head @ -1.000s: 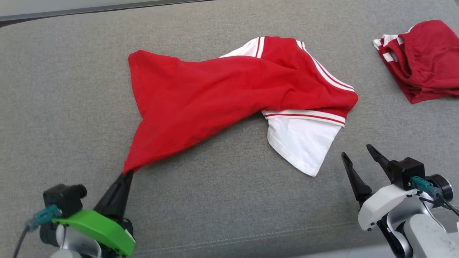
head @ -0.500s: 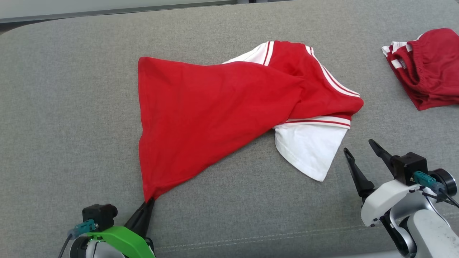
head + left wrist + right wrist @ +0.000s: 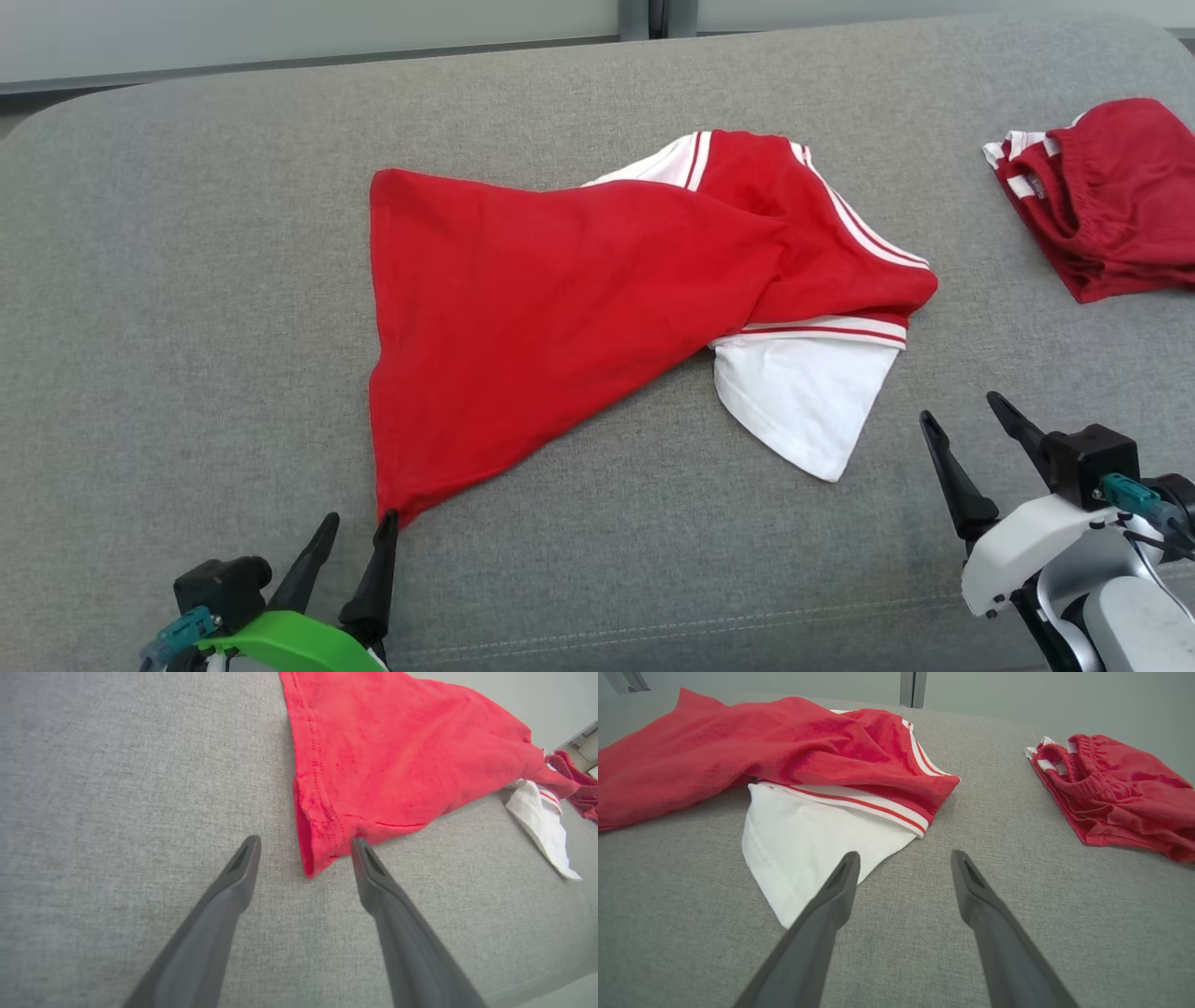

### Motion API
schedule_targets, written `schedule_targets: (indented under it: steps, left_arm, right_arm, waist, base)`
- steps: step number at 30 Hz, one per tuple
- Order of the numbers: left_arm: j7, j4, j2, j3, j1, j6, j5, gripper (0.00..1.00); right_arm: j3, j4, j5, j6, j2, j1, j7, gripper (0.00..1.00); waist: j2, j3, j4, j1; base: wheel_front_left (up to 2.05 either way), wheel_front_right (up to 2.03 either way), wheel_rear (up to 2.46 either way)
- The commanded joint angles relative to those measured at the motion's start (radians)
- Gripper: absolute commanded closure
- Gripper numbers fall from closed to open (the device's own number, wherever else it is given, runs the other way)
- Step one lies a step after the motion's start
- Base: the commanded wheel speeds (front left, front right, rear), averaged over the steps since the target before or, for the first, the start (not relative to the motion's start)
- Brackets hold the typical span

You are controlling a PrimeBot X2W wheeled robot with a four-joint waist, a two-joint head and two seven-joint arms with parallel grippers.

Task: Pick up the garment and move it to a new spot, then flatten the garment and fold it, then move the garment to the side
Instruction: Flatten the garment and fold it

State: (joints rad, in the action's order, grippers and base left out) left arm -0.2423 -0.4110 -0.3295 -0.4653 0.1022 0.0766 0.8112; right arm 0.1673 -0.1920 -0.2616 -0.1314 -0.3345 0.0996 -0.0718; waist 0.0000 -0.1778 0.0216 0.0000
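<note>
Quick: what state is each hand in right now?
Left hand: open, empty; red shirt corner lies at its tips.
Right hand: open, empty.

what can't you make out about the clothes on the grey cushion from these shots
- Red shirt: collar and front, head view, twisted under its own red body.
- Far white sleeve: mostly hidden, head view, under the red fold.
- Red shorts: right side cut off by the head view's right edge.
- Shirt hem corner against the left jaws: touching or not unclear, left wrist view.
</note>
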Motion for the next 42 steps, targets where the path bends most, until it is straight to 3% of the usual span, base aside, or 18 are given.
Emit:
schedule_targets:
  steps: [1, 11, 21, 29, 42]
  left_arm:
    - [-0.008, 0.029, -0.008, 0.010, -0.017, -0.010, -0.009, 0.00]
    - [-0.019, 0.211, 0.002, 0.027, -0.062, -0.092, -0.081, 0.00]
    - [0.006, 0.311, -0.008, 0.004, -0.057, -0.132, -0.114, 0.00]
    - [0.000, 0.349, -0.007, 0.015, -0.075, -0.157, -0.117, 0.00]
    - [-0.015, 0.360, -0.010, 0.088, -0.116, -0.198, -0.110, 0.00]
  right_arm:
    - [-0.010, 0.005, 0.007, 0.002, 0.000, -0.018, 0.000, 0.00]
    - [-0.052, -0.012, 0.004, 0.002, 0.058, -0.047, 0.008, 0.00]
    - [-0.080, -0.204, -0.009, 0.002, 0.181, 0.031, -0.003, 0.00]
    - [-0.080, -0.276, 0.010, 0.002, 0.172, 0.080, -0.049, 0.00]
    - [-0.113, -0.237, 0.042, 0.002, 0.177, 0.070, -0.054, 0.00]
  waist:
    - [0.0000, 0.012, -0.007, 0.0000]
    - [0.0000, 0.050, -0.028, 0.0000]
    - [0.0000, 0.026, -0.090, 0.0000]
    - [0.0000, 0.023, -0.120, 0.0000]
    - [0.0000, 0.049, -0.084, 0.0000]
  base:
    - [0.00, 0.00, 0.00]
    - [0.00, 0.00, 0.00]
    - [0.00, 0.00, 0.00]
    - [0.00, 0.00, 0.00]
    - [0.00, 0.00, 0.00]
